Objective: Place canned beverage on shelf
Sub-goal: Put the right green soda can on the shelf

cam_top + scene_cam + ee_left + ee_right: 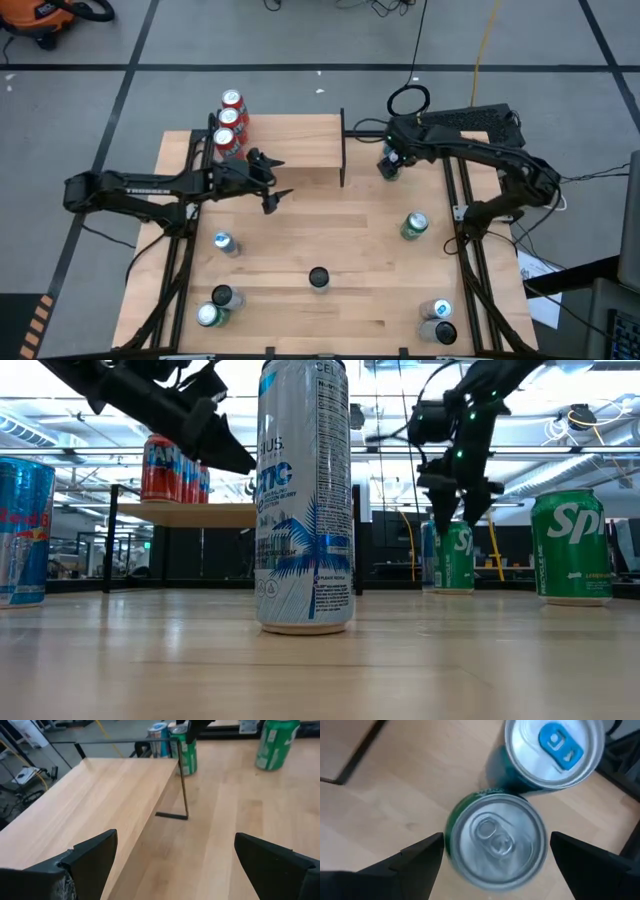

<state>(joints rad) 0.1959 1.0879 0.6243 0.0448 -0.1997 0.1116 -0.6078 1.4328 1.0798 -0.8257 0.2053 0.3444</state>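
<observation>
High view straight down; low view level; both share shelf.

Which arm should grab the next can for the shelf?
Right. The right gripper hangs open directly above a green can beside the shelf, a finger on each side. The left gripper, open too, is by the shelf's front edge with no can between its fingers.

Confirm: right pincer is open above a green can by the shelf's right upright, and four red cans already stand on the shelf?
Not four: the high view shows three red cans on the shelf. The right pincer is open above the green can.
</observation>
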